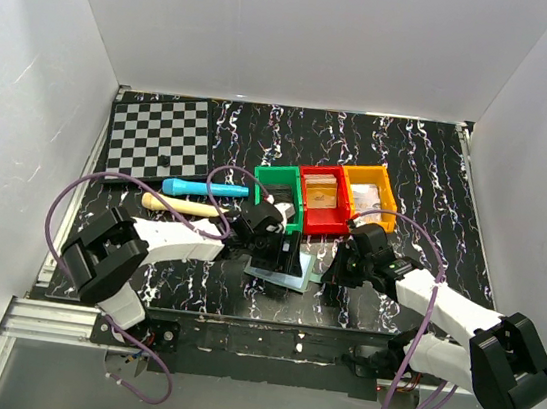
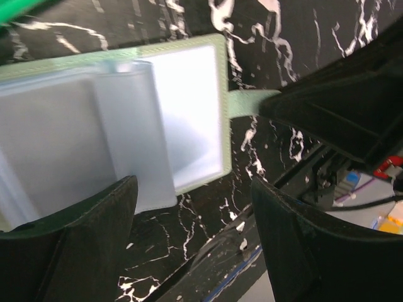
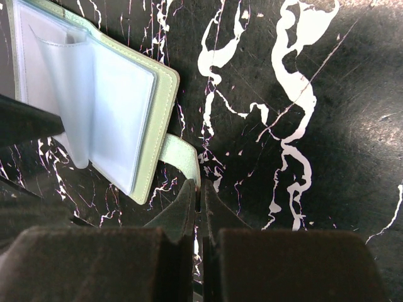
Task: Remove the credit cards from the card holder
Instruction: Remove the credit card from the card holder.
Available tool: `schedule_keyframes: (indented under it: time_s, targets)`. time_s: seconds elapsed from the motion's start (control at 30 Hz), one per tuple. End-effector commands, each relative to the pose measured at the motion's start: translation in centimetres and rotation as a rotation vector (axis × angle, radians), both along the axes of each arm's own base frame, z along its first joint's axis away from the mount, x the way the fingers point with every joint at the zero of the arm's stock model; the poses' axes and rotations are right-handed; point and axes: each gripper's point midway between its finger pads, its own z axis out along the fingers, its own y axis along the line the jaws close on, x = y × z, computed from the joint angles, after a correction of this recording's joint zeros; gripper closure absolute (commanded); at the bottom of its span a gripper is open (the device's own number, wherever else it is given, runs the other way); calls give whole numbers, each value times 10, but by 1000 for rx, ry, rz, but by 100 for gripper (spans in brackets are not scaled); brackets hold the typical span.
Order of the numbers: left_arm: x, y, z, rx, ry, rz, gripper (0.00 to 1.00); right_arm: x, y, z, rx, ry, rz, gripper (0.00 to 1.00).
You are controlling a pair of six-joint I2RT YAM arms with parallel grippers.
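The card holder (image 1: 289, 275) lies open on the black marbled table, grey-green outside, with pale-blue glossy panels (image 2: 182, 107) and a loose clear sleeve (image 3: 69, 94) standing up from them. My right gripper (image 3: 201, 187) is shut on the holder's side tab (image 3: 179, 154), pinching its end. My left gripper (image 2: 194, 207) is open over the holder's near edge, one finger (image 2: 88, 239) above the panels and the other (image 2: 315, 245) over bare table, with nothing between them. No credit cards show; the visible pockets look pale.
Green (image 1: 278, 187), red (image 1: 321, 199) and orange (image 1: 370, 191) bins stand in a row just behind the holder. A chessboard (image 1: 159, 137) lies at the back left, with a blue tool (image 1: 205, 188) and a cream tool (image 1: 180, 207) beside it. The table's front edge (image 1: 267, 327) is close.
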Motion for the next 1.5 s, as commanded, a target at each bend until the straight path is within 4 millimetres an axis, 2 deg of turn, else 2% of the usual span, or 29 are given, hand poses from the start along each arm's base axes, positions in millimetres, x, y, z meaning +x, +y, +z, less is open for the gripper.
schedule_keyframes:
  time_s: [0.0, 0.13, 0.23, 0.33, 0.43, 0.57, 0.67, 0.9, 1.2, 1.47]
  targets:
    - [-9, -34, 35, -124, -82, -149, 29, 0, 2, 3, 6, -5, 13, 99]
    - [-22, -51, 44, -143, -112, -242, 29, -1, 2, 1, 1, -2, 13, 99]
    - [-20, -46, 50, -130, -141, -220, 27, -2, 1, -1, 1, 1, 14, 99]
    - [-10, -27, 64, -124, -212, -123, 25, -2, 1, 1, 3, -4, 15, 99]
    - [5, 2, 68, -90, -227, 9, 23, -1, 1, 2, 4, -9, 16, 99]
    - [17, 36, 48, -35, -170, 139, 23, -1, 2, 2, 8, -10, 17, 99]
    - [21, 47, 32, 18, -134, 170, 23, -2, 2, 2, 7, -10, 20, 99]
    - [26, 48, 16, 86, -119, 165, 23, -2, 2, 4, 6, -11, 23, 99]
    - [23, 48, -3, 124, -81, 146, 23, -1, 2, 4, 7, -12, 24, 99]
    - [19, 42, -4, 97, -79, 116, 23, -1, 2, 3, 6, -9, 22, 99]
